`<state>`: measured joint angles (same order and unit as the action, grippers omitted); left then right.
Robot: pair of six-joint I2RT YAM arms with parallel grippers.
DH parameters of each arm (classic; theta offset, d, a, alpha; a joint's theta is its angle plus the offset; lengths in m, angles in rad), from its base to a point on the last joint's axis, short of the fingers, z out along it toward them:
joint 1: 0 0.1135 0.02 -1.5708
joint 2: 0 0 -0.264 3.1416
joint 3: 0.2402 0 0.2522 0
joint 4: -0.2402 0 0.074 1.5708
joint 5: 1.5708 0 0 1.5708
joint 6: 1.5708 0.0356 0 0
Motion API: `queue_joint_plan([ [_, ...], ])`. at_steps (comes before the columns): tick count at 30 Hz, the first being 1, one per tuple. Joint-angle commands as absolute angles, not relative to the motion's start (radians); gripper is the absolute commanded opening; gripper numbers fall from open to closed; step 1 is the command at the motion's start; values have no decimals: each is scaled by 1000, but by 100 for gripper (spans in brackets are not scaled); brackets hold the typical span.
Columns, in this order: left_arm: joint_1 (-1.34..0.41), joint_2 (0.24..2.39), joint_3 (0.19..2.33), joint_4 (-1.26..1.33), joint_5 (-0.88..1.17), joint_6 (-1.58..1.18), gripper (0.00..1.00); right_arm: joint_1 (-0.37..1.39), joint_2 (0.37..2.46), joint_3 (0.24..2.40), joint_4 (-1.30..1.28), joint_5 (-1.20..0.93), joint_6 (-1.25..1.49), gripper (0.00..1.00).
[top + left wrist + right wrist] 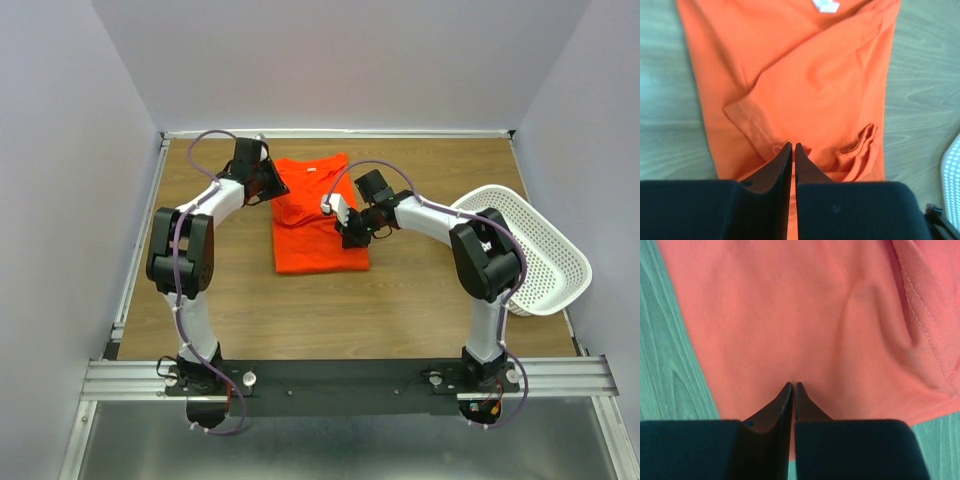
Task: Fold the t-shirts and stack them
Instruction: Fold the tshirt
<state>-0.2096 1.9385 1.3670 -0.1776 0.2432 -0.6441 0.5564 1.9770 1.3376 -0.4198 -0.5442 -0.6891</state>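
Note:
One bright orange t-shirt (pixel 318 225) lies flat on the wooden table, folded into a narrow upright rectangle, collar and white label (pixel 826 5) at the far end. My left gripper (pixel 272 190) is at the shirt's upper left edge. In the left wrist view it (pixel 792 145) is shut, its tips in the air over the shirt, and no cloth is seen pinched. My right gripper (pixel 352 232) is at the shirt's right edge. In the right wrist view it (pixel 793 384) is shut over smooth orange cloth (pixel 790 315), with nothing lifted.
A white perforated plastic basket (pixel 545 250) lies tilted at the right edge of the table, beside the right arm. Bare wood (pixel 330 310) lies between the shirt and the arm bases. Grey walls close in the far side and both sides.

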Motion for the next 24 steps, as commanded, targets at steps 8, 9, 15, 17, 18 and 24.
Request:
queue_joint_plan([
  [8,-201,1642,1113,-189,307,-486,1,563,1962,1333,-417,-528,-701,12],
  [9,-204,1625,1079,-187,323,-477,0,563,1963,1335,-417,-526,-701,12],
  [15,-253,1620,936,-184,376,-449,0,563,1967,1338,-417,-525,-696,12],
  [17,-271,1638,931,-181,370,-448,0,563,1967,1338,-416,-523,-695,12],
  [18,-287,1660,933,-176,367,-449,0,563,1967,1338,-417,-523,-695,12],
  [24,-311,1759,1011,-147,321,-479,0,564,1971,1336,-417,-525,-692,12],
])
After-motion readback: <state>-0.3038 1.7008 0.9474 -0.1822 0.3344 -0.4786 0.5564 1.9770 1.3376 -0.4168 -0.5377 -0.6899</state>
